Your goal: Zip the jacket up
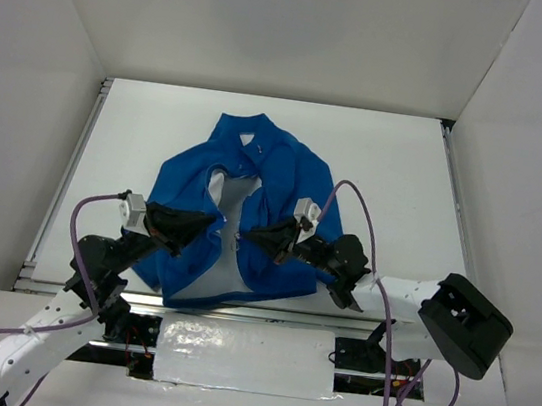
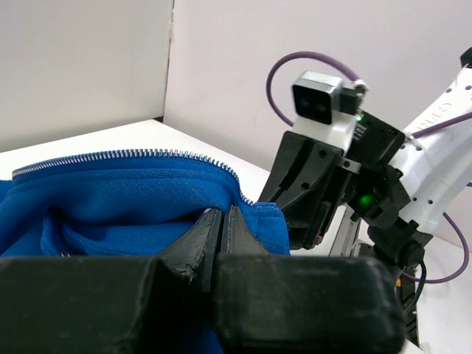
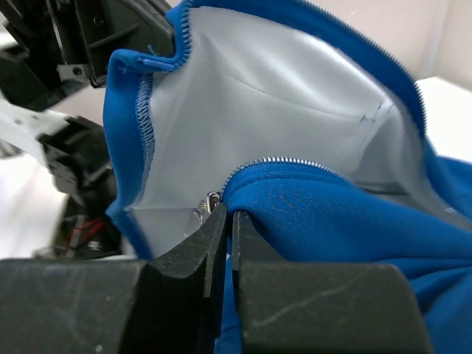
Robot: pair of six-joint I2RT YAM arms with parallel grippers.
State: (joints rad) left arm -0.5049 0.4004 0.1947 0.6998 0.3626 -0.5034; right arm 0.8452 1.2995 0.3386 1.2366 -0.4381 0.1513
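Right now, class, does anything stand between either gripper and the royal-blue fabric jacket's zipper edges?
Nothing visible does. The left gripper and the right gripper are each shut on a front edge of the royal-blue fabric jacket, beside its zipper teeth.

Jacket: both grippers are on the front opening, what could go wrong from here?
The left gripper and right gripper each pinch just a thin edge of the jacket; a pull may slip it free. The grippers sit close together and could bump. White lining beside the zipper teeth might snag.
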